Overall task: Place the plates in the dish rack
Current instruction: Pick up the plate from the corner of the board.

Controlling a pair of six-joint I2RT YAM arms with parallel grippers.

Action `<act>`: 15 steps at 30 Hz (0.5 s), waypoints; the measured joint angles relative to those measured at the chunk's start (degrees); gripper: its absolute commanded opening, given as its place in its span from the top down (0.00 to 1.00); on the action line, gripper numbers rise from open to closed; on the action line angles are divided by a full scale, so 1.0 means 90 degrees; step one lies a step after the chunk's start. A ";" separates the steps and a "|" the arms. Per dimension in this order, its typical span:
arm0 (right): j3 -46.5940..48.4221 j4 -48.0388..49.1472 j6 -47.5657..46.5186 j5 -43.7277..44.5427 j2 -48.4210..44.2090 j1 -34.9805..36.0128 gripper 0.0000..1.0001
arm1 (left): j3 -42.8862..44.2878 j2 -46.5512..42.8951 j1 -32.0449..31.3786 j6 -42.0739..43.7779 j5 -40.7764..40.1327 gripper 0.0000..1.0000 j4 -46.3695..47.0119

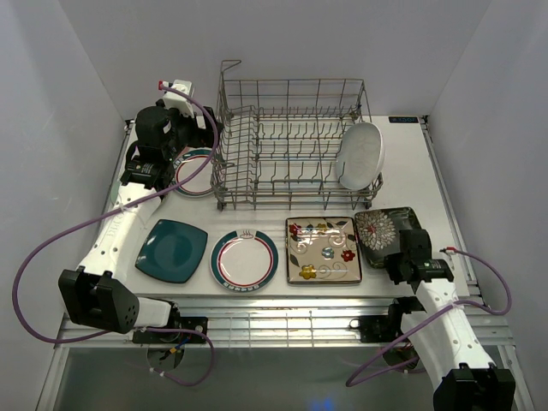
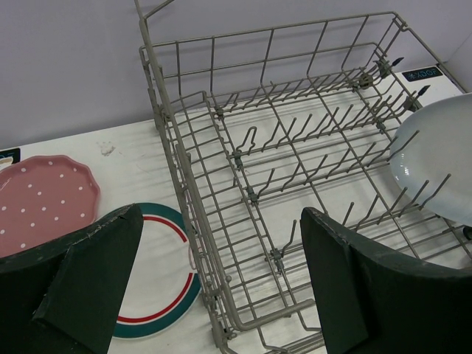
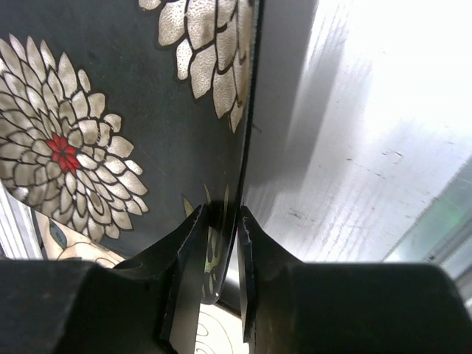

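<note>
At the right front of the table [image 1: 411, 175], the right arm [image 1: 445, 317] stretches low and forward. The right gripper [image 3: 220, 221] is pinched on the rim of the dark floral plate [image 1: 377, 229], which lies just in front of the dish rack [image 1: 291, 145]. The left gripper [image 2: 221, 214] hovers wide open by the rack's left end.

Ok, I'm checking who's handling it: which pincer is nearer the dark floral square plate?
Right. The right pincer is clamped on the dark floral plate at its edge. The left pincer hovers open by the dish rack's left end, across the table.
</note>
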 measured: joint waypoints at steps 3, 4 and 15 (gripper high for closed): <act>0.0236 -0.0284 0.0017 0.0134 0.0019 0.0000 0.92 | -0.0024 0.0000 0.0000 0.0000 0.0002 0.02 0.0002; 0.0340 -0.0401 0.0024 0.0199 0.0019 0.0000 0.92 | -0.0029 0.0000 0.0000 0.0000 0.0002 0.02 0.0002; 0.1375 -0.1445 -0.0206 0.1025 -0.0019 0.0000 0.92 | -0.0032 0.0000 0.0000 0.0002 0.0034 0.02 0.0002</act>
